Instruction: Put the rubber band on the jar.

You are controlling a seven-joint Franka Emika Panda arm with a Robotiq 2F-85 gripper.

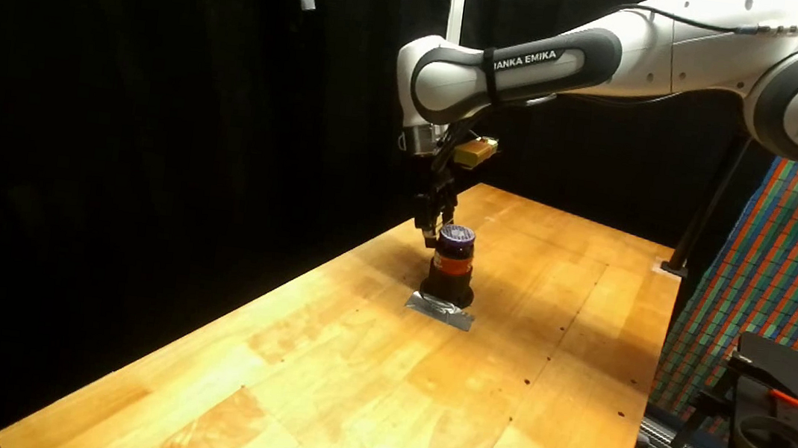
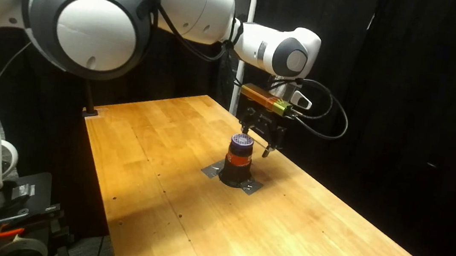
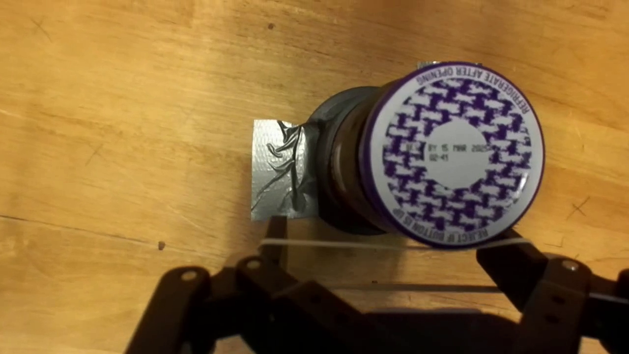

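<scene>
While outspread, hand (image 3: pixel 394 238) inside taut rubber band (image 3: pixel 344 244)

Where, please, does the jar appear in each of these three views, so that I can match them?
In an exterior view: the jar just right of centre, the arm at upper right.
In an exterior view: the jar just right of centre, the arm mostly at upper left.
In the wrist view: the jar right of centre, seen from above.
Shared landmark: grey tape at the foot of the jar's dark base.
</scene>
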